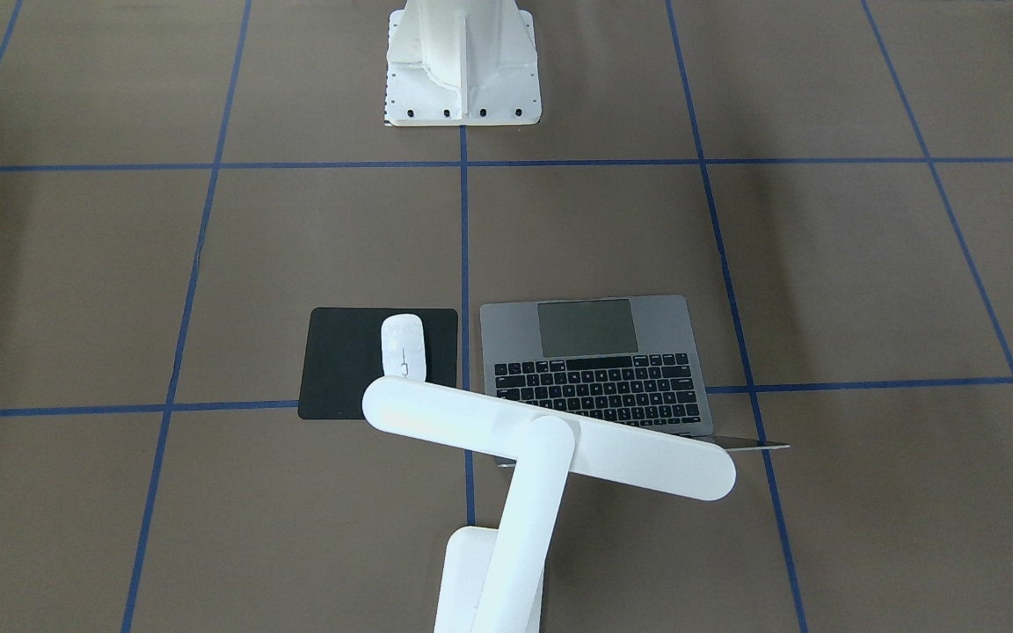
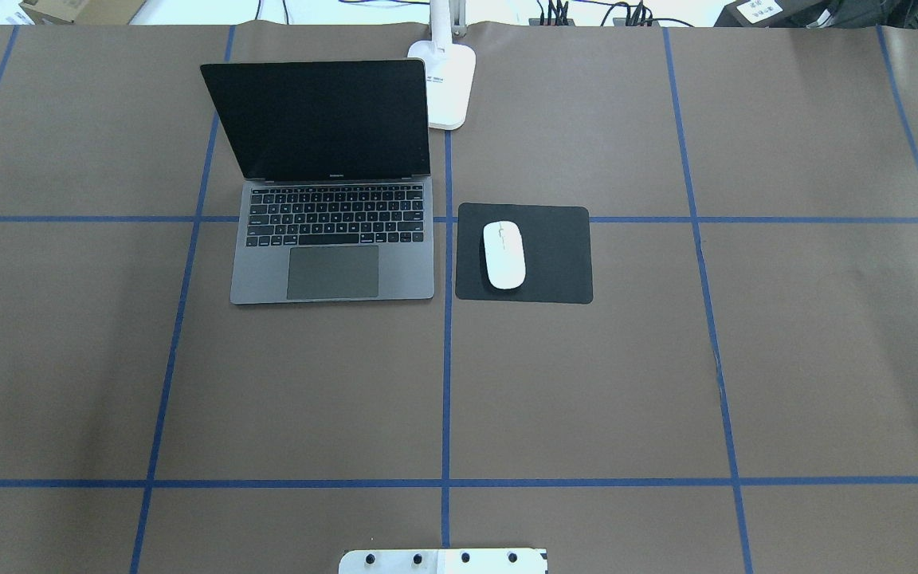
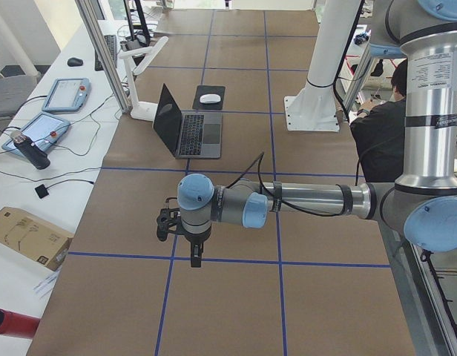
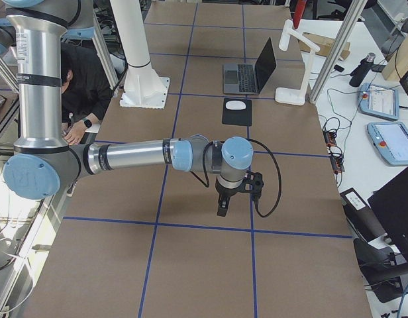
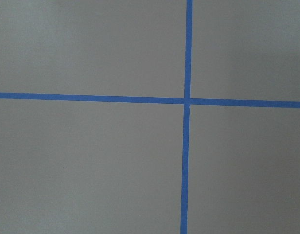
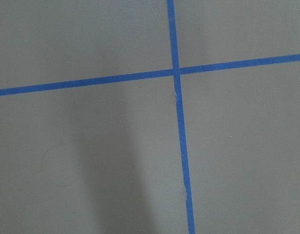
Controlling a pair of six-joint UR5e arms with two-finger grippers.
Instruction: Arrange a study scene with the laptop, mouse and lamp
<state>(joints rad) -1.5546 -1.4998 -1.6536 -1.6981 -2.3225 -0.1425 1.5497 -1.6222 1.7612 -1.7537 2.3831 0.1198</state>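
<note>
The space-grey laptop (image 2: 331,239) stands open on the brown table, its dark screen upright; it also shows in the front view (image 1: 594,369). The white mouse (image 2: 504,255) lies on a black square mat (image 2: 559,255) just right of the laptop. The white lamp stands behind them, base (image 2: 451,80) at the far edge, its bar head (image 1: 550,440) over the laptop's back edge. My left gripper (image 3: 190,248) hangs over bare table well short of the laptop. My right gripper (image 4: 224,204) hangs over bare table on the other side. I cannot tell whether either is open or shut. Both wrist views show only table and blue tape.
The white bolted pedestal (image 1: 462,79) stands at the robot's side of the table. A person in black (image 4: 85,86) sits beside it. Side benches hold tablets (image 3: 65,95) and cables. Blue tape lines (image 2: 445,383) grid the table.
</note>
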